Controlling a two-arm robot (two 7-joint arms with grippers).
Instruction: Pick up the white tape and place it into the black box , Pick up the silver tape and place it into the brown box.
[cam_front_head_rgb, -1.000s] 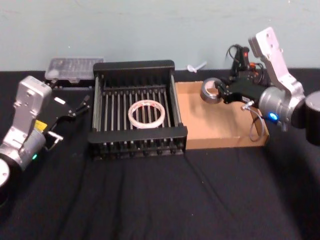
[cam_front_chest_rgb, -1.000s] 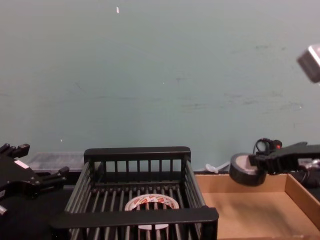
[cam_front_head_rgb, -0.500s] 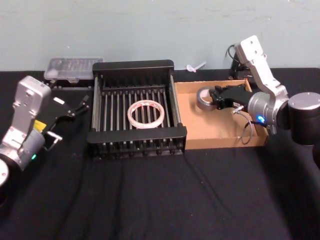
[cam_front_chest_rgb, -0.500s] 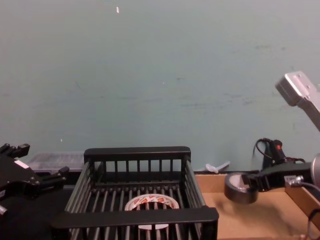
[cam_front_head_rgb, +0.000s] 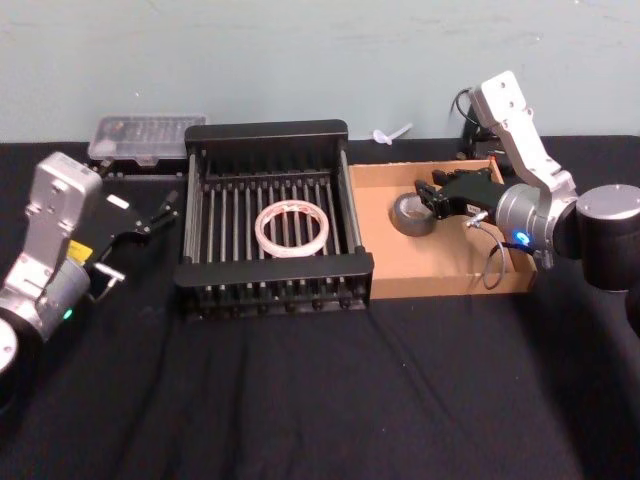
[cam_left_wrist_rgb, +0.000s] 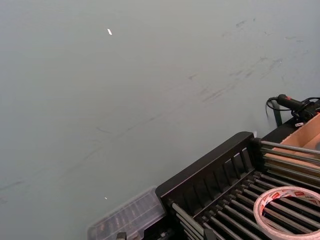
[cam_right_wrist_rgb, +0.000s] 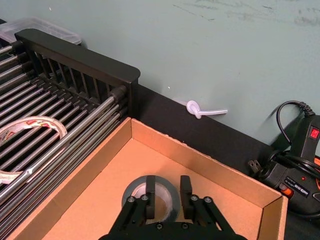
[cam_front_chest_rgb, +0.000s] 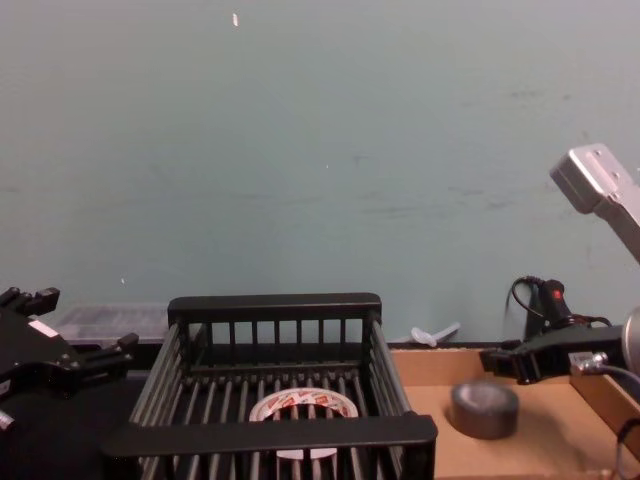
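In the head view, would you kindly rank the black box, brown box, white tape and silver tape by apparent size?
1. black box
2. brown box, somewhat smaller in footprint
3. white tape
4. silver tape, smallest across

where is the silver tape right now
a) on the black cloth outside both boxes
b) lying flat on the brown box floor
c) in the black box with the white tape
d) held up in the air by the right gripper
b: the silver tape lies flat on the brown box floor, with the right gripper open just above it.
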